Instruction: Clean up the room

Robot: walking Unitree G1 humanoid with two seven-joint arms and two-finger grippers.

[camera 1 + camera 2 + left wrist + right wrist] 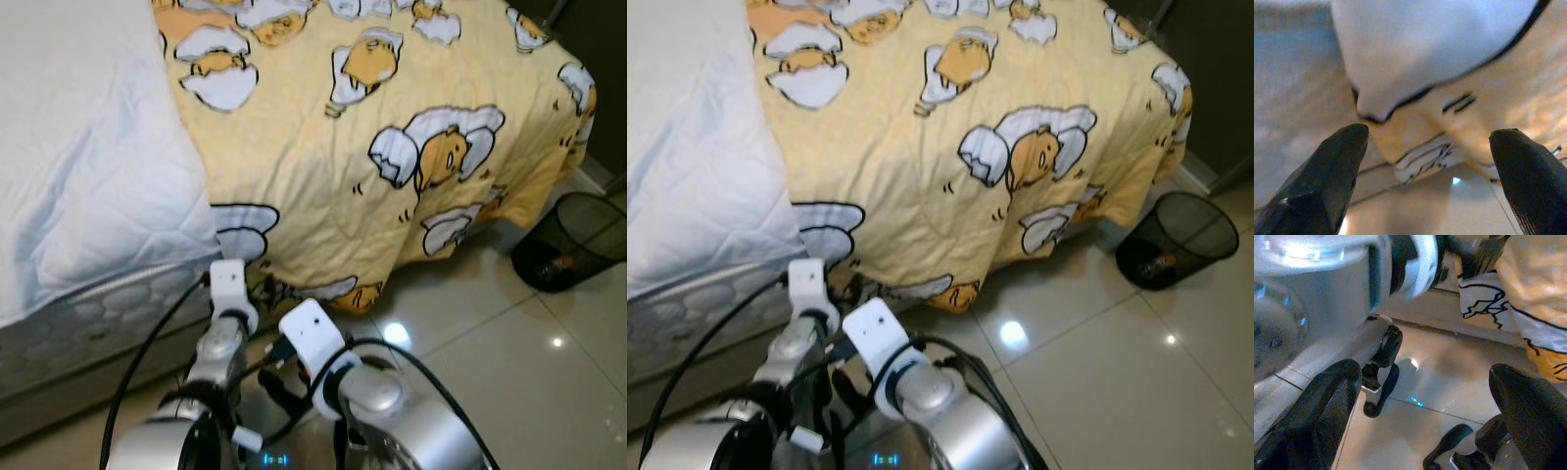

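Blanket [392, 147], yellow with egg-character print, drapes over the bed corner, its hem above the tiled floor [509, 372]; white quilted cover [78, 166] lies to its left, black mesh wastebasket [573, 240] stands at right. Left wrist view: left gripper [1430, 161], jaws wide apart, faces the blanket's hanging hem. Right wrist view: right gripper [1425, 411], jaws apart, hangs above floor beside the left arm [1327, 308].

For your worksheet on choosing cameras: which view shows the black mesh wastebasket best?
The right eye view: the wastebasket stands whole on the floor beside the bed. In the left eye view the frame edge crops it. The wrist views face the yellow blanket and the floor.
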